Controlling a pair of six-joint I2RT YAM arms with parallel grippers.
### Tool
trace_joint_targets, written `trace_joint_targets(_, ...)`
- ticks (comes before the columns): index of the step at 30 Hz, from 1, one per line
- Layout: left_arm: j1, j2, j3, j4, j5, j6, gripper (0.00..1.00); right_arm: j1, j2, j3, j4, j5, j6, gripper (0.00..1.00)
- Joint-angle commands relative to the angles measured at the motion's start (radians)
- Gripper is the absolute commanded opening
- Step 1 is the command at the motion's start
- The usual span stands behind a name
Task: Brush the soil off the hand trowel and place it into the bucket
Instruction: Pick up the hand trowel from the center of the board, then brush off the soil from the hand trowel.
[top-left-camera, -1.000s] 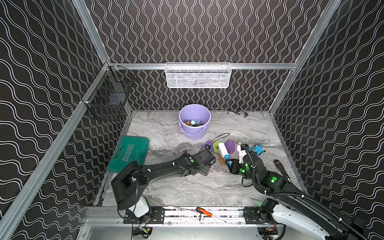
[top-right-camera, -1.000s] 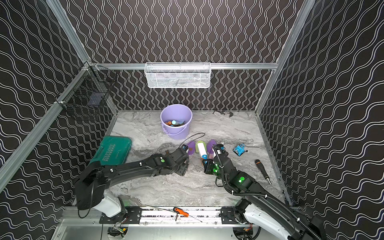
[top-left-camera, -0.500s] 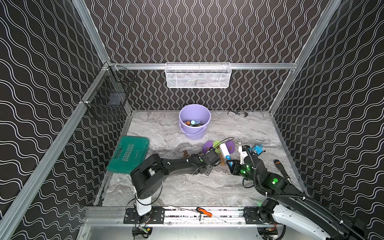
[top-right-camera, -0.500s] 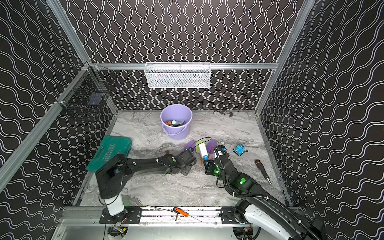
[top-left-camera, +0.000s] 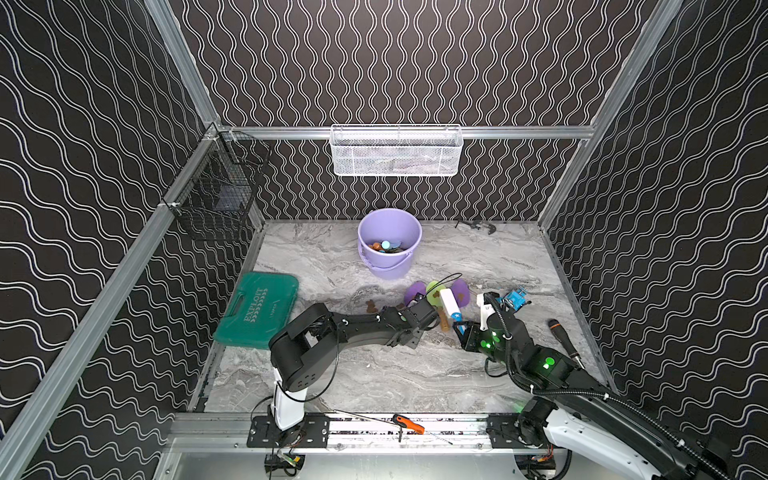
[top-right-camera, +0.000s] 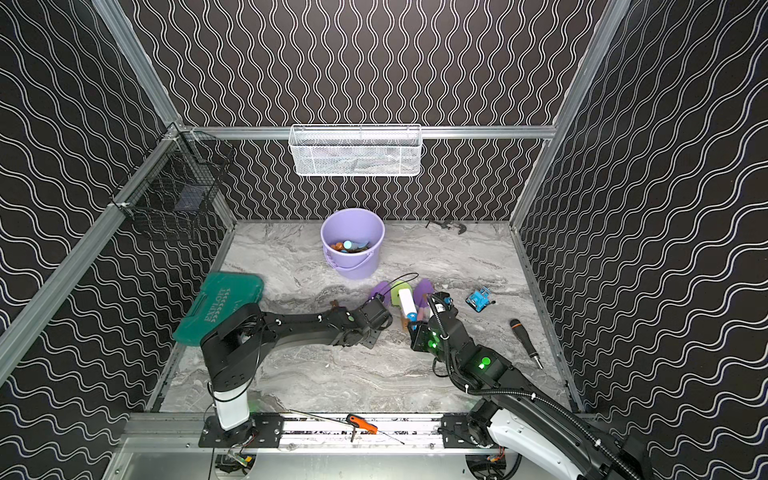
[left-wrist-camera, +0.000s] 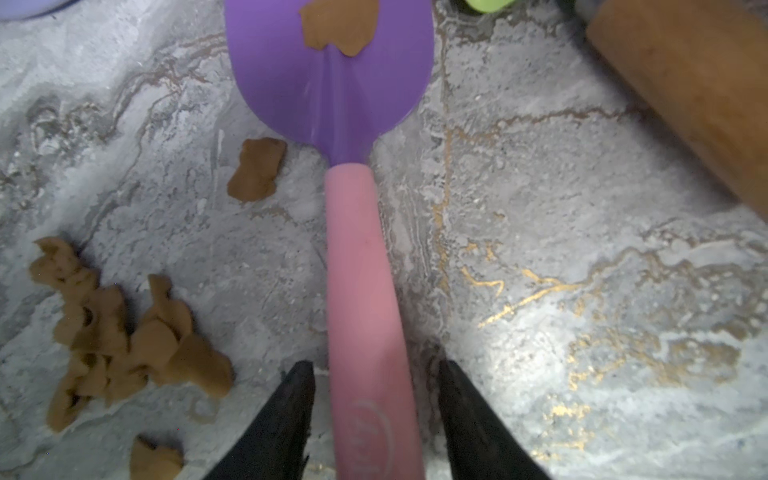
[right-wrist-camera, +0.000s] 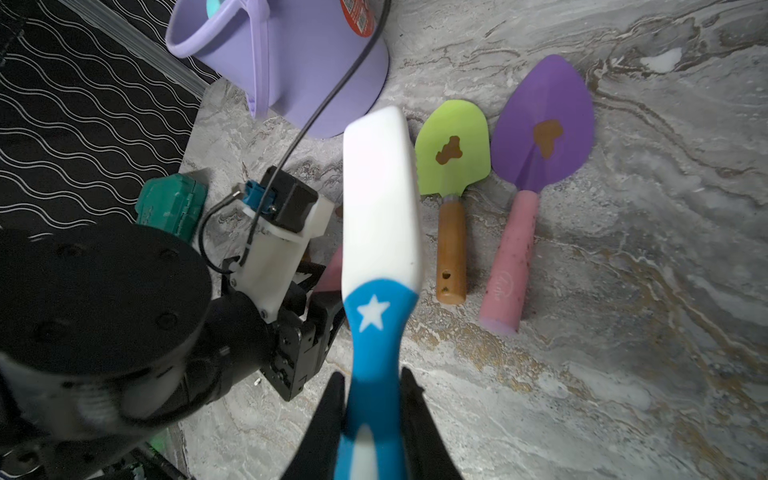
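Observation:
A hand trowel with a purple blade (left-wrist-camera: 328, 91) and a pink handle (left-wrist-camera: 361, 270) lies flat on the marble table. A clump of soil (left-wrist-camera: 338, 25) sits on the blade, and more soil (left-wrist-camera: 124, 340) lies beside the handle. My left gripper (left-wrist-camera: 376, 365) is open astride the handle, with a gap on each side. My right gripper (right-wrist-camera: 372, 378) is shut on a white and blue brush (right-wrist-camera: 380, 208) held above the table next to the left gripper (top-left-camera: 419, 305). The lilac bucket (top-left-camera: 388, 241) stands upright behind them with small items inside.
A green trowel (right-wrist-camera: 453, 153) and a second purple trowel (right-wrist-camera: 540, 124) lie beside the brush, each with soil on it. A green case (top-left-camera: 259, 309) is at the left, a screwdriver (top-left-camera: 563, 340) and a blue gadget (top-left-camera: 515, 298) at the right. A white mesh basket (top-left-camera: 397, 151) hangs on the back wall.
My left arm has come down over the purple trowel, and its jaws have narrowed around the pink handle. The right arm with the brush has barely moved.

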Motion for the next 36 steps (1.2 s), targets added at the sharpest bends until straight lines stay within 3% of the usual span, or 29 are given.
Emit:
trace_joint_targets(1,0.006,0.018,-0.004,-0.044,0.003,0.004,0.49,0.000,0.006,0.000,0.041,0.004,0.014,0.00)
trace_joint_targets(8,0.022,0.046,0.017,-0.047,0.010,0.003,0.40,0.000,0.004,0.002,0.042,0.000,0.012,0.00)
trace_joint_targets(20,0.062,-0.054,-0.002,-0.077,0.065,0.032,0.00,0.000,0.004,0.018,0.038,0.007,-0.009,0.00)
trace_joint_targets(27,0.063,-0.189,0.026,-0.231,0.125,0.051,0.00,-0.007,-0.014,0.042,0.025,-0.007,-0.025,0.00)
trace_joint_targets(36,0.078,-0.367,0.017,-0.450,0.335,0.075,0.00,-0.012,-0.027,0.046,0.194,-0.319,-0.104,0.00)
